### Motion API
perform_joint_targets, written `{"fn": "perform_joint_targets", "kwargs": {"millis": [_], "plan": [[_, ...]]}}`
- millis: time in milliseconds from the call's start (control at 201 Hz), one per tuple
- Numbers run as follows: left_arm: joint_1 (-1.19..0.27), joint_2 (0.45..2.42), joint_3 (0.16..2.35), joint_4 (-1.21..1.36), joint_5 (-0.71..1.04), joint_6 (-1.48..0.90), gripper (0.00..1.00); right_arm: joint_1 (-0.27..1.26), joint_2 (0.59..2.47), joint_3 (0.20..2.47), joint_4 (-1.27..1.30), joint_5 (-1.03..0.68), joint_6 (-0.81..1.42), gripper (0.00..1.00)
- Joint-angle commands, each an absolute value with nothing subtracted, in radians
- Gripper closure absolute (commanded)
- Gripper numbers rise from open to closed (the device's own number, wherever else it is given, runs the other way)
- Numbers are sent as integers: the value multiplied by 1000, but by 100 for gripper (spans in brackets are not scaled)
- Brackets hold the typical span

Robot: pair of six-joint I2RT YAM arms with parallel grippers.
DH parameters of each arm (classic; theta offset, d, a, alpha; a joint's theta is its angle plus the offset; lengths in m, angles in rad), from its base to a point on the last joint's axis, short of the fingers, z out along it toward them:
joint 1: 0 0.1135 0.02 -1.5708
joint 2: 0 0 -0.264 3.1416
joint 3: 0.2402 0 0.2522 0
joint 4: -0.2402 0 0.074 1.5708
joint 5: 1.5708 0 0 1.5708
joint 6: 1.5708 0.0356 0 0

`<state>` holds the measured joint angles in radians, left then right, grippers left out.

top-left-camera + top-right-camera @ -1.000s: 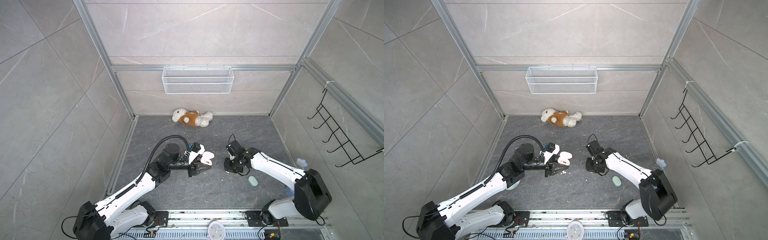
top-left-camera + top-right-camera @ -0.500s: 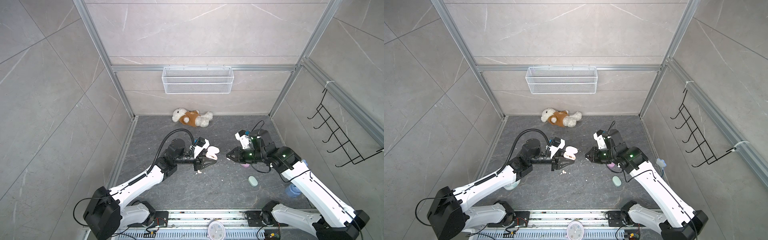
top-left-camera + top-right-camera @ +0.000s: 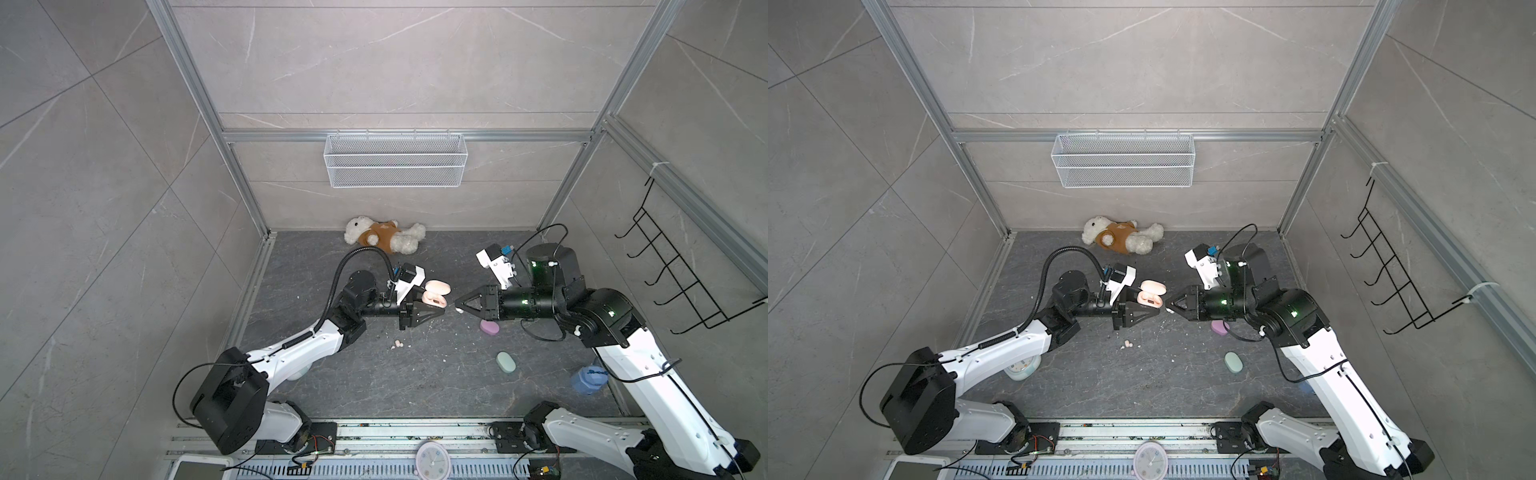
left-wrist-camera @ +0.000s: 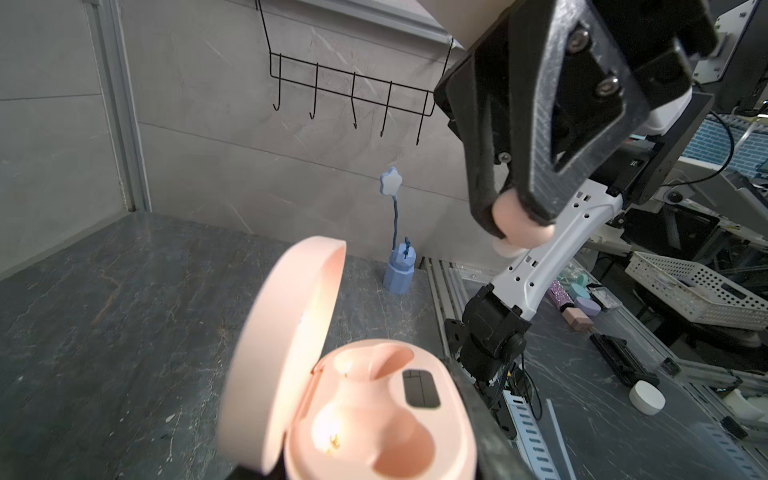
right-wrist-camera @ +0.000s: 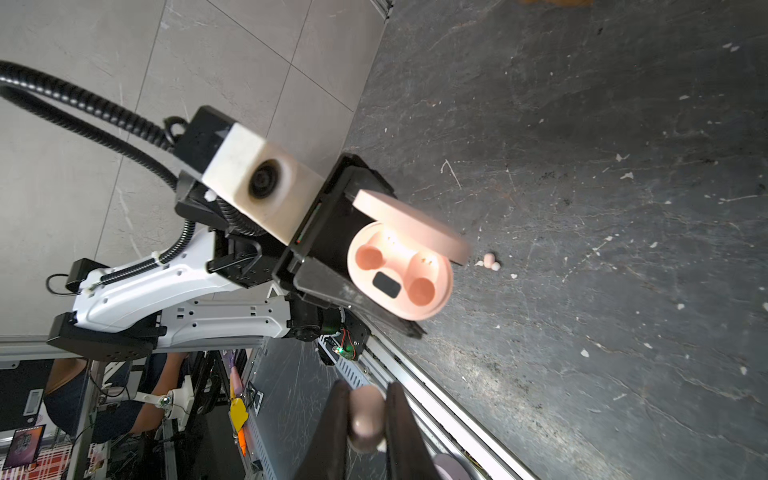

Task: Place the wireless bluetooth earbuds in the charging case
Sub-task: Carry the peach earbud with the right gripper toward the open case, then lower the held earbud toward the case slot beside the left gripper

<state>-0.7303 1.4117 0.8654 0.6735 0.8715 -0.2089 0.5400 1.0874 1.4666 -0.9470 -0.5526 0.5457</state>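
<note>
A peach case, lid raised, is clamped in the left gripper and held off the floor. A peach bud is pinched in the right gripper, just beside the case's open face but apart from it. A second bud is seen on the floor near the left gripper. A lilac case and a mint case are seen lying shut near the right arm.

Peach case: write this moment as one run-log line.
left gripper: shut on open peach case; right gripper: shut on peach earbud; case empty
</note>
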Motion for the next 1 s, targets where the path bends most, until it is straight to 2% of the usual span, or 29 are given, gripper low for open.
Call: {"fn": "perform_joint_targets", "kwargs": {"millis": [0, 398, 991], "plan": [[-728, 1425, 917, 859, 928, -285, 80, 536, 1100, 1499, -954, -582, 543, 84], [-749, 1413, 922, 880, 956, -306, 81, 537, 1098, 1432, -793, -590, 628, 84], [-775, 1393, 919, 946, 959, -346, 80, 544, 1110, 1422, -781, -581, 638, 84]]}}
